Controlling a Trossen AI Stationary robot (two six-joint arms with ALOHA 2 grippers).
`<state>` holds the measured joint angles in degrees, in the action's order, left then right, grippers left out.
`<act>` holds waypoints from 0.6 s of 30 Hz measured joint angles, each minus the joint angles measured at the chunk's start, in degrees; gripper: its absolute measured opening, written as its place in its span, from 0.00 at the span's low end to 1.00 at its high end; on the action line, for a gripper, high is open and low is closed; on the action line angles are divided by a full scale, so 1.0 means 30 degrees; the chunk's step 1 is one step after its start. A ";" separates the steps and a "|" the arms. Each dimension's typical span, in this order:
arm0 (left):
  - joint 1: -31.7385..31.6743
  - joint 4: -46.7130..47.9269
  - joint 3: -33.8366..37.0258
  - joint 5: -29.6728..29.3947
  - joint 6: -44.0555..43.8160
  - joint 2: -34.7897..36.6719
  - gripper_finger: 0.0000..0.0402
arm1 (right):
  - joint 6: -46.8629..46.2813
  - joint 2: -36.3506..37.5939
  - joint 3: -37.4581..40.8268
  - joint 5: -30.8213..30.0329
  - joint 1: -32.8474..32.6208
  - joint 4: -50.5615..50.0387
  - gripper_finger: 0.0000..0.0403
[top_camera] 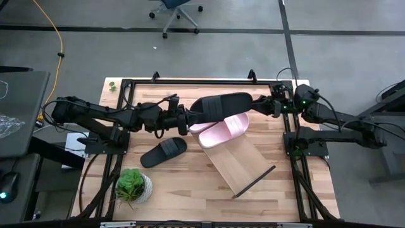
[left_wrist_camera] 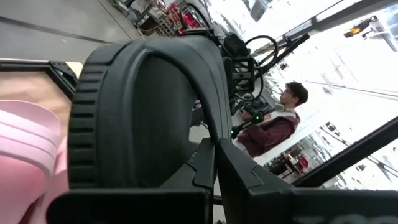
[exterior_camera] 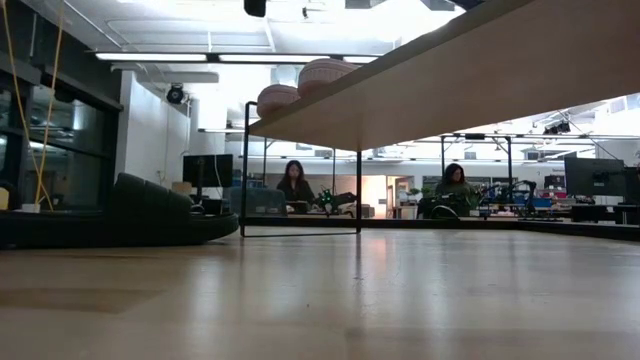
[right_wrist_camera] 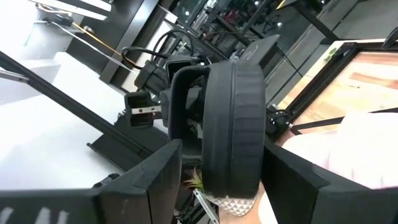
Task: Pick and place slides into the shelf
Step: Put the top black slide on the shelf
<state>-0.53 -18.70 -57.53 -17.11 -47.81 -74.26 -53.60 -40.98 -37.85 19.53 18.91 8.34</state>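
Observation:
One black slide hangs in the air between both arms, above the shelf's far end. My left gripper is shut on its left end. My right gripper is open, with a finger on either side of its right end. A gap shows at one finger, and I cannot tell whether the other touches. Two pale pink slides lie on the raised far end of the shelf. The shelf is raised off the table at its near end too. The second black slide lies sole down on the tabletop. My left gripper holds the black slide by its end toward the table's left, coming level from the left along the slide's length. The slide is lifted clear and lies roughly level. In the left wrist view the slide's strap and my own fingers hide the contact.
A potted plant stands near the table's near left corner. A black frame runs around the table's edges. The wood between the plant and the shelf is bare. People sit at desks in the room beyond.

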 joint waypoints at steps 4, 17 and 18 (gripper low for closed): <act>0.0093 0.0169 0.0005 0.0015 -0.0022 0.0000 0.00 | 0.0027 -0.0241 0.0000 -0.0144 -0.0163 0.0016 0.49; 0.0071 0.0070 0.0020 0.0008 0.0384 0.0000 0.00 | -0.0038 -0.0347 0.0000 -0.1230 -0.0712 -0.0036 0.20; 0.0071 0.0066 0.0016 0.0010 0.0391 0.0000 0.00 | -0.0021 -0.0347 0.0000 -0.1238 -0.0712 -0.0050 0.17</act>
<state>-0.32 -18.50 -57.48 -17.08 -46.64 -74.26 -53.66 -42.02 -37.85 15.81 16.78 8.19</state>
